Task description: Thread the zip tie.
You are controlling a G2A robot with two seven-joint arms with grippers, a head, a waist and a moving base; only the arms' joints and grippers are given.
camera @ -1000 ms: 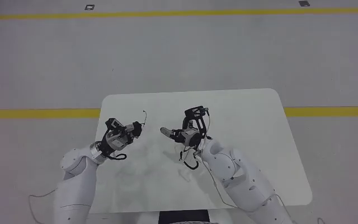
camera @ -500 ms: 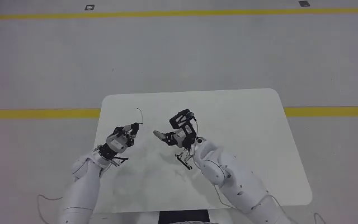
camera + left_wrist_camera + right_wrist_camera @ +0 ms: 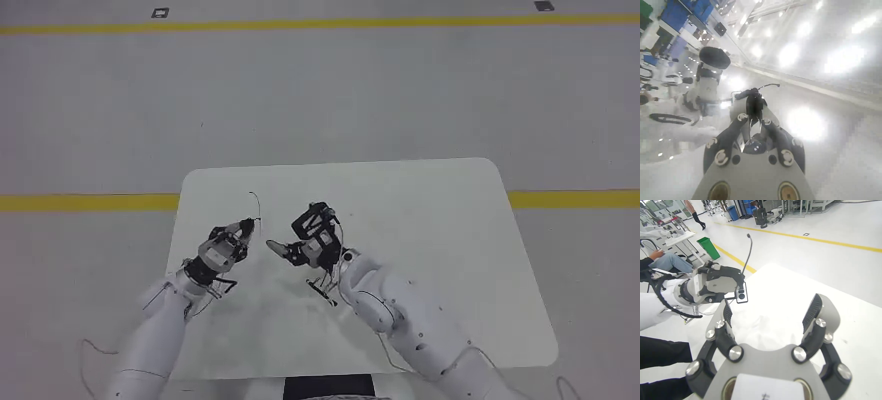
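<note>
Above the table (image 3: 450, 200), near its left back, the left gripper (image 3: 753, 95) is pinched tight on one end of the zip tie (image 3: 747, 255), holding it clear of the surface. The tie's long axis runs up and away from the robot, nearly straight, with the free tip curling over. The small block at that tip looks like the head, though I cannot be sure. The right gripper (image 3: 770, 311) hangs just beside it, fingers spread wide and empty. I judge the step to be the approach before threading: the right must close on the free end without knocking the thin strip aside, then bend it round so tail meets head.
</note>
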